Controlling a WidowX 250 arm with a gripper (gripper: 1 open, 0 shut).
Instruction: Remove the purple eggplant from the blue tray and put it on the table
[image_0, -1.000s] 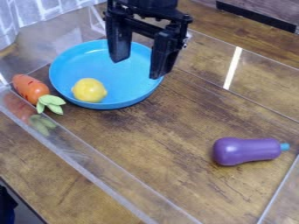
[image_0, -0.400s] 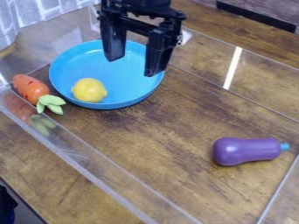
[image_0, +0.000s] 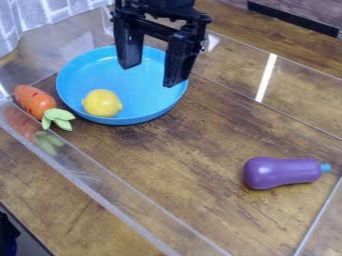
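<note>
On the dark wood counter (image_0: 174, 180), the eggplant lay outside the tray, as the task asked.
Across the counter, little had changed: the blue tray (image_0: 83, 76) sat where it had a second earlier, while the end effector (image_0: 152, 75), its fingers spread apart with nothing between them, had drifted slightly toward the left of the view, over the tray. The purple eggplant (image_0: 279, 173) had not moved; it rested on its side, well apart from the tray, its teal cap pointing to the right edge. The orange carrot (image_0: 36, 100) lay just beside the tray, the yellow lemon (image_0: 102, 102) inside it. That small shift seemed to alter nothing: the job looked done, with only backing away left.
</note>
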